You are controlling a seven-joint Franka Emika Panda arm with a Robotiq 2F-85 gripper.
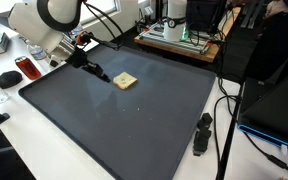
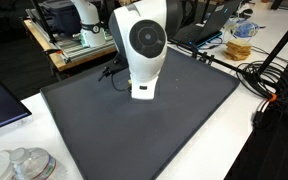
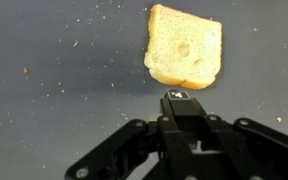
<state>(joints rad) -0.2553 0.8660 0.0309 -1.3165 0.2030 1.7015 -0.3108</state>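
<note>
A slice of pale bread [image 3: 184, 47] lies flat on the dark grey mat [image 3: 54, 110], just beyond my gripper's tips in the wrist view. My gripper [image 3: 184, 97] is nearly shut, its two fingers close together with nothing between them, and a small gap separates it from the slice. In an exterior view the bread [image 1: 125, 81] sits in the far part of the mat [image 1: 134, 130], with the gripper [image 1: 101, 74] low beside it. In an exterior view the white arm [image 2: 144, 45] hides the bread and the gripper.
Crumbs dot the mat. A black handle-like object [image 1: 201, 133] lies off one edge of the mat, by cables [image 1: 227, 120]. A mouse [image 1: 7, 78] and a red can [image 1: 26, 68] sit off another edge. Plastic containers [image 2: 24, 165] and a laptop [image 2: 209, 25] flank the mat.
</note>
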